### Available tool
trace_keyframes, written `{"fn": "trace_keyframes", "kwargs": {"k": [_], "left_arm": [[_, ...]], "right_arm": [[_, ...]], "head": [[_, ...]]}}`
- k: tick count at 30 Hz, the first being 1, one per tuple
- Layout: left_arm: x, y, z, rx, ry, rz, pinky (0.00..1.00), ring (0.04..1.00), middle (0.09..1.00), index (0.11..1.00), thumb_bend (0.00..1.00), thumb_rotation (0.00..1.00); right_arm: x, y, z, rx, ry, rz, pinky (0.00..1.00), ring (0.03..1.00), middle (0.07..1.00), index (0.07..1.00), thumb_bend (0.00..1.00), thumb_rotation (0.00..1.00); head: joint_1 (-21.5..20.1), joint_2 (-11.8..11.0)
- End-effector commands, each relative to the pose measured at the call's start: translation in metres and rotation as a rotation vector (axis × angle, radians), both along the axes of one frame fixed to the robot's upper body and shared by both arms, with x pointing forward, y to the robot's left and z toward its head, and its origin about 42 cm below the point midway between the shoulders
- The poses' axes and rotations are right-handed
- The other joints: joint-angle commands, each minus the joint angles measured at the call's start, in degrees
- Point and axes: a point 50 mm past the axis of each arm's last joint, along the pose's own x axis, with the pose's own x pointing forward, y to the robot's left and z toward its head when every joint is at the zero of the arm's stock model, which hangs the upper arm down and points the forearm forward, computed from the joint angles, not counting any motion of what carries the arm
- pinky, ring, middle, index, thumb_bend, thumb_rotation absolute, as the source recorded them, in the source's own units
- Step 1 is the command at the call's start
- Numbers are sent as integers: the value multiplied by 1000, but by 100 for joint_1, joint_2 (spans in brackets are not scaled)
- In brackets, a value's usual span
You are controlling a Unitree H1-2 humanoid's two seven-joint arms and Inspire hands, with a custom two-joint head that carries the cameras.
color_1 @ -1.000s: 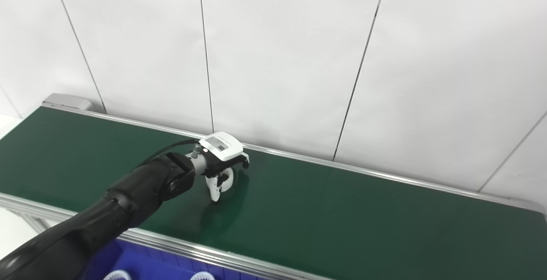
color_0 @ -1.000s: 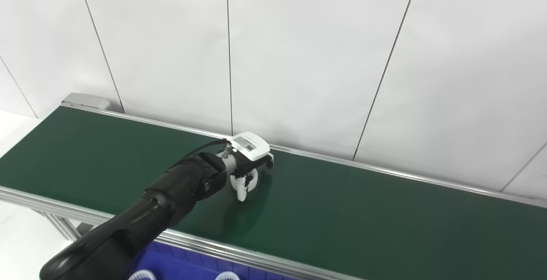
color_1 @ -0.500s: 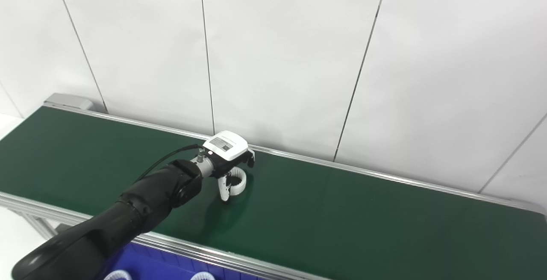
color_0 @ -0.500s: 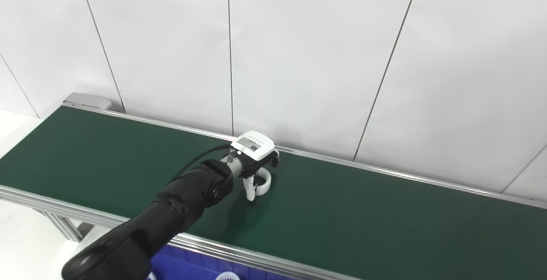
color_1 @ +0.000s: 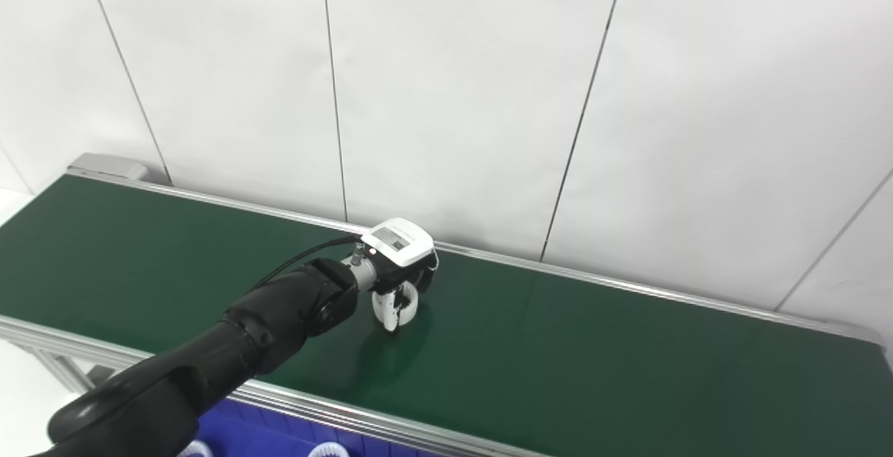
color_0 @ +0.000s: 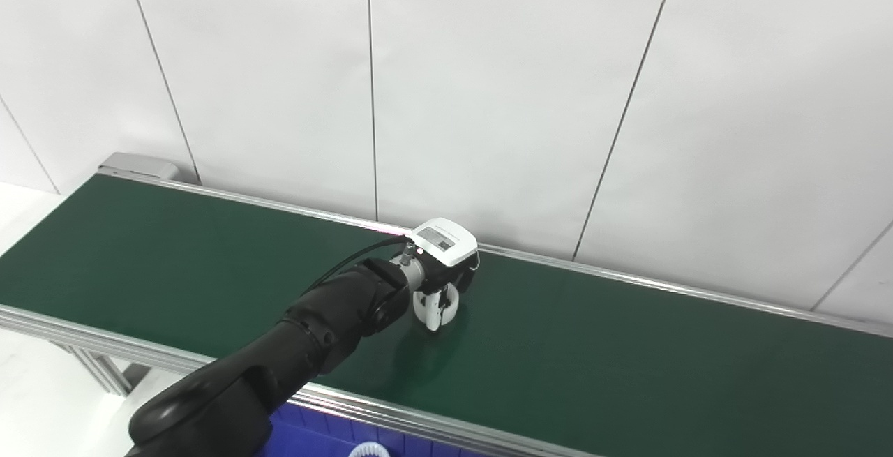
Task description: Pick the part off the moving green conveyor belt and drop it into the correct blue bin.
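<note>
Now the left hand (color_0: 441,277) sits low over the green conveyor belt (color_0: 628,359), its fingers curled around a white ring-shaped part (color_0: 436,305) that appears to rest on the belt at the hand's 6 o'clock. Whether the grip is firm cannot be told. A sound pick would likely mean closing snugly, then lifting straight up before swinging toward the blue bin (color_0: 307,436) at 7 o'clock. No right hand shows.

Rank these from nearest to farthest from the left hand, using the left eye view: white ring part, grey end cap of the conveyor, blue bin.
1. White ring part, at the left hand.
2. Blue bin, bottom edge, below the near rail.
3. Grey end cap, far left.
</note>
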Motion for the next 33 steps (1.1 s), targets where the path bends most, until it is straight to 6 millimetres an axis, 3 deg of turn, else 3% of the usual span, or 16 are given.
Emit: {"fn": "trace_keyframes", "kwargs": {"k": [1,5,10,14,18,24,29,30,31,33], "left_arm": [[1,1,3,54,-1,-6,224,267,471,488,526,0],[-3,-9,13,86,-8,-19,150,205,471,488,525,0],[-8,-19,31,59,-29,-38,182,249,473,486,523,0],[-18,-28,57,10,-54,-76,201,274,475,486,522,0],[-33,-35,90,-63,-81,-123,218,292,403,501,516,0],[-61,-28,123,-160,-104,-161,255,328,411,511,519,0],[-85,-12,127,-171,-83,-158,261,326,406,515,518,0],[-92,-7,123,-175,-70,-153,264,328,405,515,518,0],[-96,-3,121,-178,-61,-150,264,327,402,512,518,0],[-112,7,109,-185,-41,-144,270,329,400,511,518,0]], "right_arm": [[-3,20,6,48,-4,-3,695,788,964,1000,608,1000],[-3,21,7,45,-2,-3,688,779,963,1000,613,1000],[-3,22,8,41,-3,-1,677,760,955,1000,605,1000],[-3,22,8,47,-2,-1,667,754,955,1000,599,1000],[-2,22,10,54,-1,-1,672,747,959,1000,615,1000],[0,20,15,57,-6,-3,675,752,966,1000,634,1000],[2,16,22,61,-7,0,682,764,971,1000,645,1000],[2,14,24,57,-12,1,682,764,970,1000,646,1000],[3,13,26,53,-14,2,683,761,965,1000,646,1000],[3,9,31,46,-18,5,691,760,959,1000,651,1000]], "head": [[-2,11],[-24,29],[-29,47],[8,104],[59,189],[163,470],[257,698],[343,873],[343,873],[485,1119]]}}
